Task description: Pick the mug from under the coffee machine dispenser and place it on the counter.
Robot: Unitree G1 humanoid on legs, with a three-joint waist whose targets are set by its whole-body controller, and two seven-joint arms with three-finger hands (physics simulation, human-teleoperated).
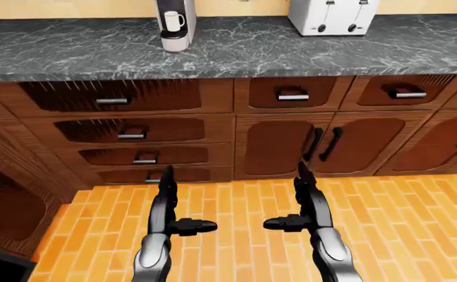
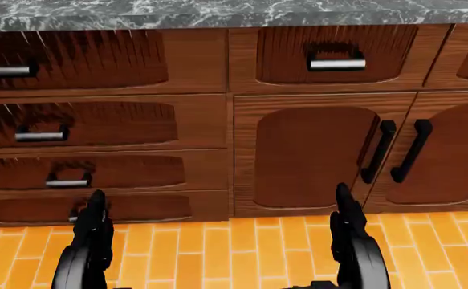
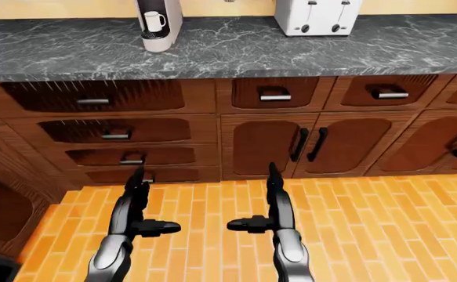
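Mug [image 1: 173, 20]: sits under the coffee machine [image 1: 175, 23] spout on the table [image 1: 252, 50], well beyond reach
Left hand [image 1: 168, 202]: released, empty, held low over the floor [image 1: 236, 235], ready
Right hand [image 1: 302, 202]: the same

From my remote seat, the coffee machine [image 1: 175, 23] and toaster [image 1: 332, 15] lose their tops to the left-eye view's upper edge. The mug [image 1: 172, 20] is small but readable. My head view misses the worktop [image 2: 234, 12] surface almost entirely.
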